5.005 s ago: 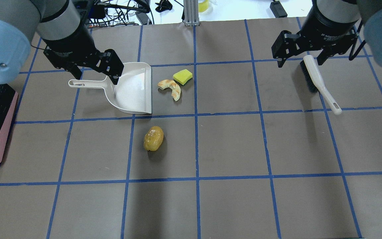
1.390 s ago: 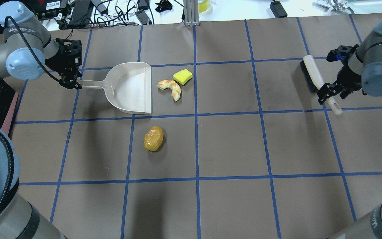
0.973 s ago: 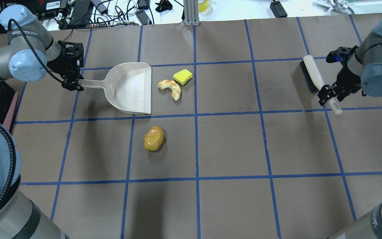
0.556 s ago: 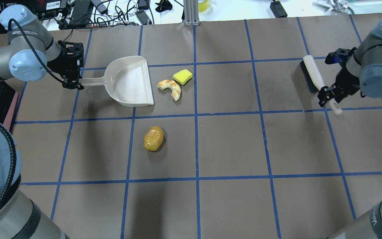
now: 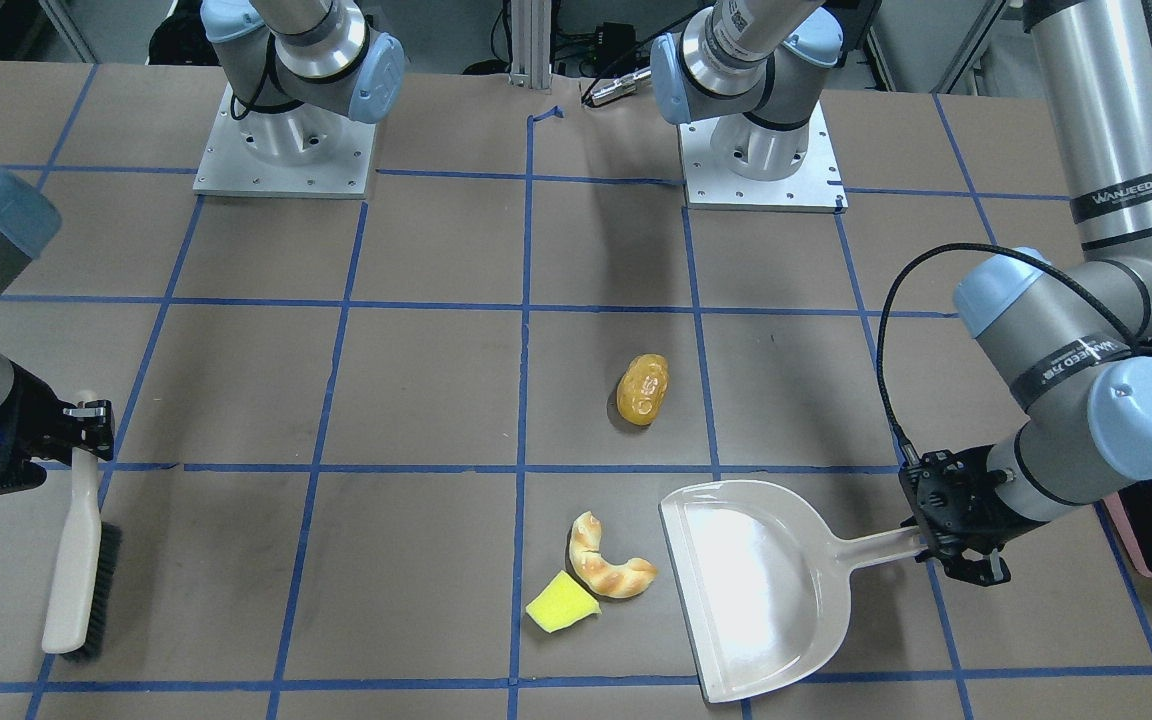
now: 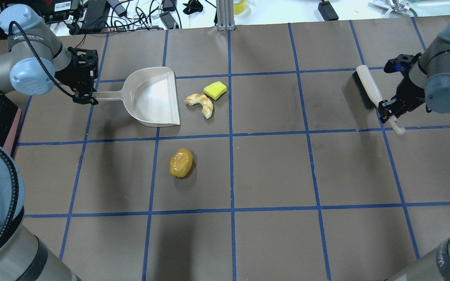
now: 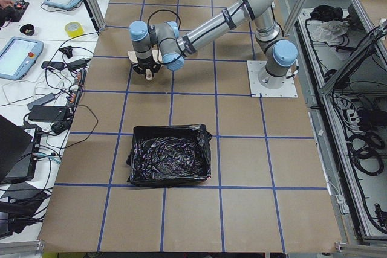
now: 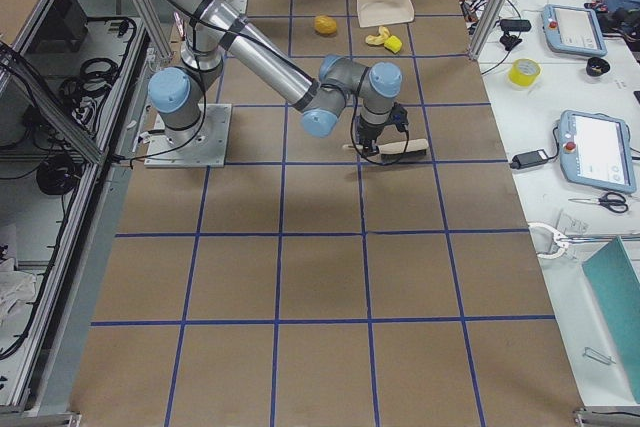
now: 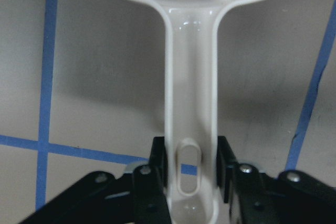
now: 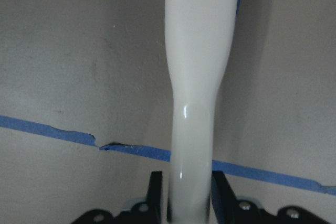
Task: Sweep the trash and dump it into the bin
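The brown table (image 6: 272,171), gridded with blue tape, carries everything. The bin (image 7: 170,161), lined with a crinkled black bag, sits at the table's left end, on the robot's left side and well apart from the trash; in the overhead view only its edge and a strip of pink side show. The off-white dustpan (image 6: 152,99) lies in the far left part of the table, its open mouth turned toward the middle and its pan empty. The brush (image 6: 369,91) lies far over on the right, dark bristles on its left flank, handle pointing back toward the robot. The left gripper (image 9: 191,169) has its jaws pinching the end of the dustpan handle, one on each side of the hanging slot. The right gripper (image 10: 189,192) has its jaws closing around the two sides of the brush handle near its end. The amber lump (image 6: 181,162) rests alone one square nearer the robot than the dustpan, apart from the rest. The croissant piece (image 6: 201,103) lies just beyond the dustpan's mouth, near it but not touching. The yellow wedge (image 6: 215,90) sits right beside the croissant piece, on its far side.
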Robot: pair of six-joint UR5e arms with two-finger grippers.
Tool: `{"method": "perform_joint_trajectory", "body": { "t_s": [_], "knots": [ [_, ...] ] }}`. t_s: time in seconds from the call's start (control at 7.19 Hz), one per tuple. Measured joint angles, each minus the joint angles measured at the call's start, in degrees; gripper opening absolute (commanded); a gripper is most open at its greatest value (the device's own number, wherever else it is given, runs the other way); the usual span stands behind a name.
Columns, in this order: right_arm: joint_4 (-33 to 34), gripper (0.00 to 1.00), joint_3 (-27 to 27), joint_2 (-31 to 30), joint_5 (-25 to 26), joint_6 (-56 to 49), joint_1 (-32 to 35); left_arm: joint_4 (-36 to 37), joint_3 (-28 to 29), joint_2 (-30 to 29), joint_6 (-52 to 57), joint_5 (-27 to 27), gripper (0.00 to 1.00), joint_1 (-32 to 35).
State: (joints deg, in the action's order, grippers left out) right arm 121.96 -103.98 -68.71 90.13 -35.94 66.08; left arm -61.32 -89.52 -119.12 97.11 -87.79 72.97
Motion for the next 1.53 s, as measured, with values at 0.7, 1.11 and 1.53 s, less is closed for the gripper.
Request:
{"method": "perform_joint_trajectory", "body": {
  "t_s": [0.7, 1.11, 1.53],
  "knots": [
    [-7.22, 0.00, 4.05, -2.75, -1.14, 13.16, 2.60, -0.08, -0.33, 0.04, 0.41, -0.11, 0.00, 0.30],
    [-8.65, 0.00, 5.23, -4.20, -2.09, 25.96, 15.17, -0.29, -0.41, -0.14, 0.57, -0.02, 0.00, 0.43],
    [-6.46, 0.00, 5.97, -3.11, -1.64, 29.97, 26.95, -0.55, -0.40, -0.17, 1.11, -0.17, 0.00, 0.63]
  ]
}}
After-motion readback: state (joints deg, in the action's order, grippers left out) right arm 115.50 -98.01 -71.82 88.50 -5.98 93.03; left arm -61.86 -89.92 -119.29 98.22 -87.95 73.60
